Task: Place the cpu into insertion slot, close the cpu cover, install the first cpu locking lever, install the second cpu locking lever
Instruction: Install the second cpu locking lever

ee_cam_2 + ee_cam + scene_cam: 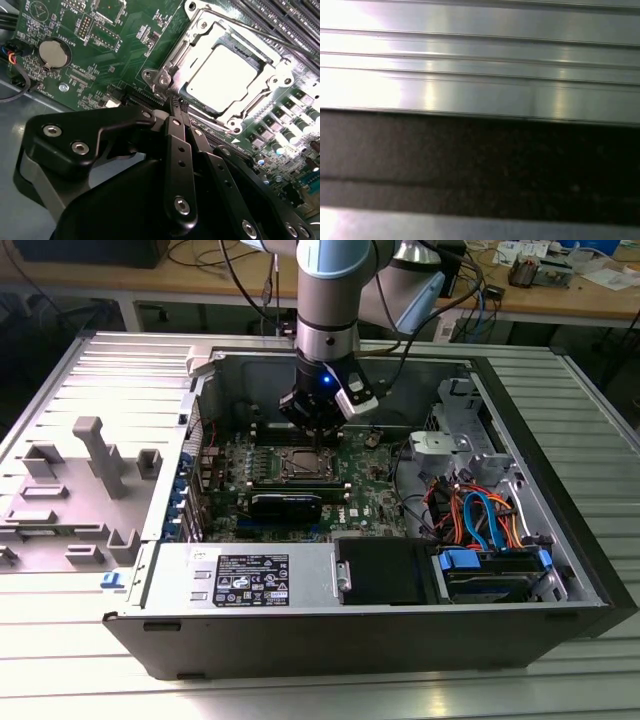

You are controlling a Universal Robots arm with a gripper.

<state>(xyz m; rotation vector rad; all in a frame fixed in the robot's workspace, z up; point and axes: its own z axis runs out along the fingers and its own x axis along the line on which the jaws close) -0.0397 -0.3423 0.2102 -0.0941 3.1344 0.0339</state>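
- The cpu point(227, 77) is seen in the second wrist view as a flat square with a dull, pale metal top, seated in the insertion slot point(176, 84); the cpu cover point(272, 75), a thin silver stamped frame with a square cut-out, is lying down around it.
- A thin wire locking lever point(240, 25) is seen crossing over the far side of the cover; whether it is latched cannot be told.
- The end effector point(176, 106) is pressed together into a narrow black tip, holding nothing, right at the cover's near corner beside a silver screw tab point(164, 79).
- A slip is judged possible: the smooth metal frame and springy wire offer little purchase, so the tip could skid onto the green circuit board point(110, 55) and scrape its small parts.
- A lever released half-hooked could spring back against the cover.
- Beyond the slot, a round coin cell point(53, 53) sits on the board, and the open computer case point(560, 570) rests on a ribbed aluminium worktop point(90, 660).
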